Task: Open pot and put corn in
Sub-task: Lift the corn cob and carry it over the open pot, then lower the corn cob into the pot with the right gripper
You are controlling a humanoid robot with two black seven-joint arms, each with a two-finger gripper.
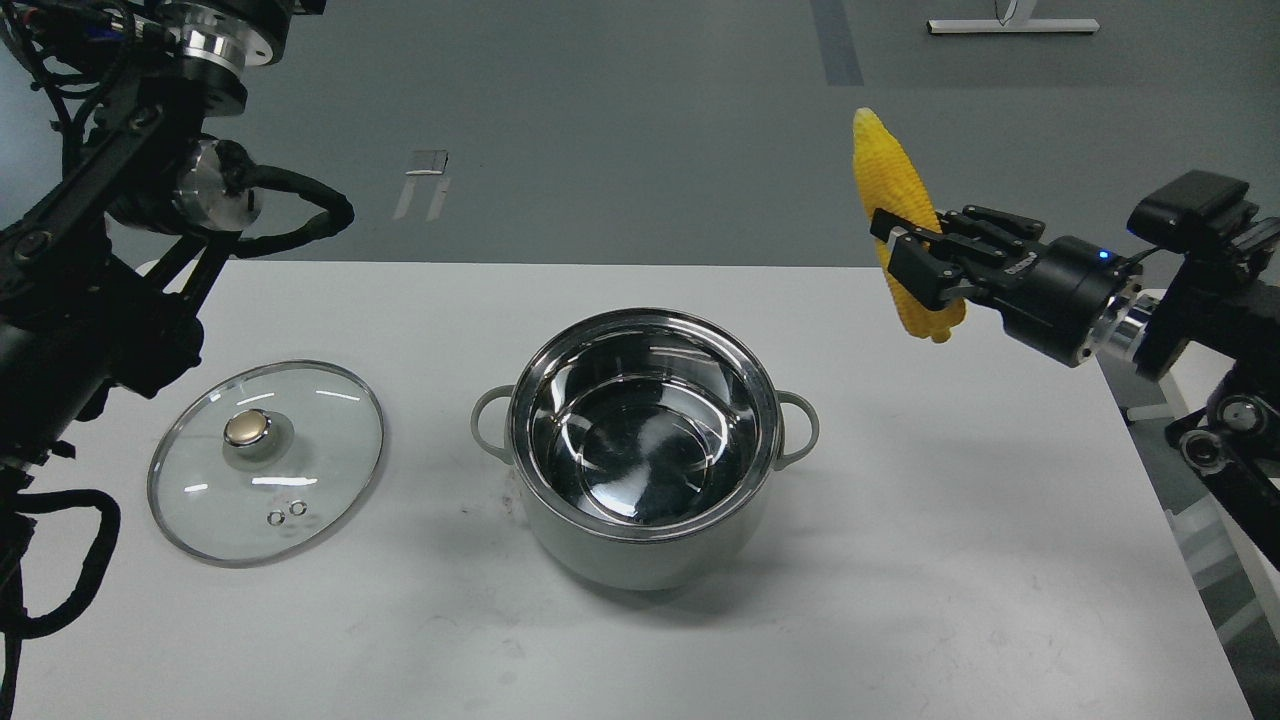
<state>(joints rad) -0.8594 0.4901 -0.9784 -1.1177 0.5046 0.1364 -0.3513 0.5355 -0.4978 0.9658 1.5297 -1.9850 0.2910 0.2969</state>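
Observation:
The pale grey-green pot (pixel 640 545) stands open at the table's middle, its shiny steel inside empty. My right gripper (pixel 905 262) is shut on the yellow corn (pixel 893 190) and holds it nearly upright, high above the table, to the right of the pot and behind it. The glass lid (pixel 266 462) with a gold knob lies flat on the table left of the pot. My left arm (pixel 120 230) rises along the left edge; its gripper is out of view.
The white table (pixel 930 520) has a rounded far right corner. A second small white table (pixel 1160 400) stands beyond its right edge, under my right arm. Grey floor lies behind.

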